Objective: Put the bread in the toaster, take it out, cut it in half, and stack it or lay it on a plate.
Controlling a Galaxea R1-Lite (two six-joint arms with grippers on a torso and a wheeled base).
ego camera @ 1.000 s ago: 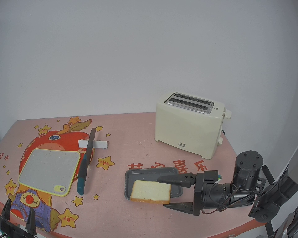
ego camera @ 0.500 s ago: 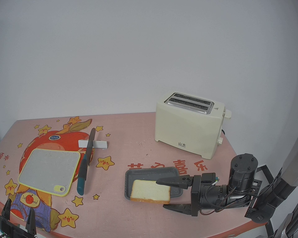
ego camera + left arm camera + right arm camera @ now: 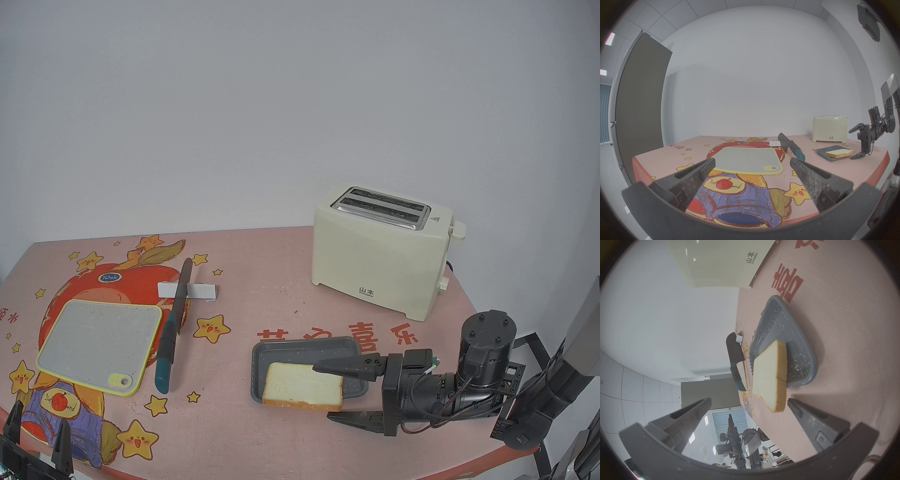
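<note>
A pink table (image 3: pixel 262 294) printed with cartoon fruit and stars is seen. A cream two-slot toaster (image 3: pixel 381 256) is stood beyond the far finger of the right gripper (image 3: pixel 325 392), well apart from it. A grey cutting board (image 3: pixel 97 344) with a yellow-green rim is laid just ahead of the left gripper (image 3: pixel 752 161), whose fingers (image 3: pixel 693 178) are spread apart with nothing between them. A dark grey rectangular plate (image 3: pixel 294 344) is placed in front of the right gripper. The bread (image 3: pixel 303 386), one square slice with pale crumb and light brown crust, is laid partly in the plate and partly over its near rim. The right fingers (image 3: pixel 350 364) are held wide open, one at each side of the slice's nearest end; no contact can be made out. A knife (image 3: pixel 172 328) with a teal handle is laid beside the board, far from the right fingers.
</note>
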